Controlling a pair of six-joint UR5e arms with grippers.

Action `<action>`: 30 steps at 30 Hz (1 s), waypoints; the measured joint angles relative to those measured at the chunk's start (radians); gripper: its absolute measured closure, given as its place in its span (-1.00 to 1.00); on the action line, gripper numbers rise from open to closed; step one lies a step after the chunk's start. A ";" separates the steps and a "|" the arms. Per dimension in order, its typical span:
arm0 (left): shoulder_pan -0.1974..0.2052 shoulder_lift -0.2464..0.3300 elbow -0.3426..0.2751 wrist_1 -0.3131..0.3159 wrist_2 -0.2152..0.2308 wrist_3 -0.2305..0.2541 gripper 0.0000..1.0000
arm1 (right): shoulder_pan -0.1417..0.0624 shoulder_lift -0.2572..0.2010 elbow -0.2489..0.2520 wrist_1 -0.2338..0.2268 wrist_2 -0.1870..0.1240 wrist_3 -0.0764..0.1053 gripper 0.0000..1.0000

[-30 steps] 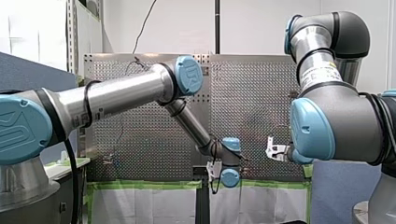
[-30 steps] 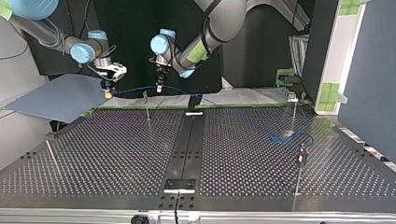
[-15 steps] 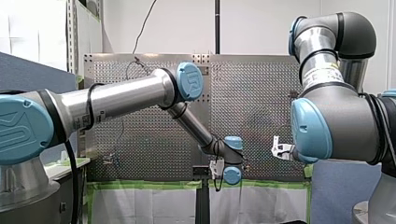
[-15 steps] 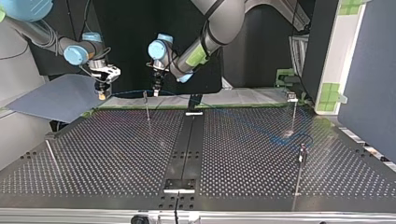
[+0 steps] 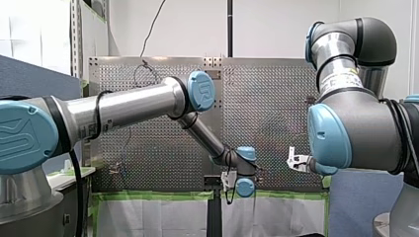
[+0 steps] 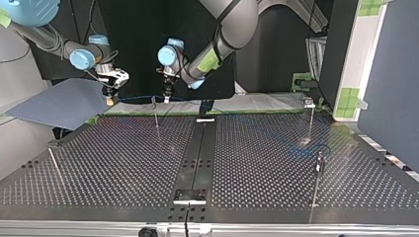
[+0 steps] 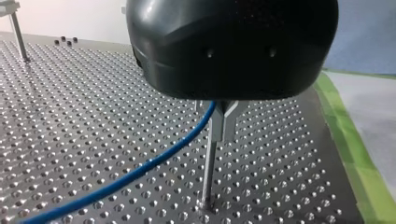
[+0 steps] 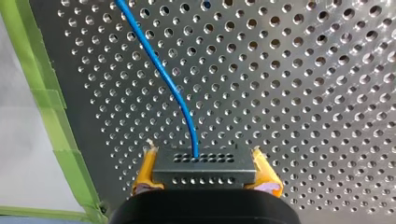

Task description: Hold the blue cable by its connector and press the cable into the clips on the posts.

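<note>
Our right gripper [image 8: 202,155], yellow pads [image 8: 145,170] clamped on the connector [image 8: 204,170], had shifted leftward in the top view's upper left. This drew the blue cable [image 8: 161,70] to the clip [image 7: 224,121] beneath our left gripper [image 6: 167,96], whose state was unreadable.

In the top view the left tool [image 6: 167,97] is too small to tell its grip, but the cable [image 6: 136,98] can be seen running over the table [image 6: 123,163]. In the left wrist view that tool's black body hides where the cable goes past the clip [image 7: 223,116], and the cable's other end is cut off at the edge. The right tool [image 8: 205,170] covers the connector's [image 8: 204,161] near end.
</note>
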State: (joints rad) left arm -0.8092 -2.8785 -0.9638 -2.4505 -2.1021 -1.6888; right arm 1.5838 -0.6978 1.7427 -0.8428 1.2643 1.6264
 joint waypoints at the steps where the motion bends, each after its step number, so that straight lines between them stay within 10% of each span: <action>1: 0.002 -0.003 0.004 -0.002 0.002 0.000 1.00 | 0.001 0.000 -0.001 0.000 0.000 0.000 1.00; 30: 0.066 -0.030 0.074 -0.053 0.028 0.024 1.00 | 0.021 0.027 -0.052 -0.026 0.049 0.007 1.00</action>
State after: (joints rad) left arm -0.7437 -2.9081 -0.8897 -2.5040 -2.0746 -1.6652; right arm 1.6050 -0.6712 1.6907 -0.8691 1.3137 1.6335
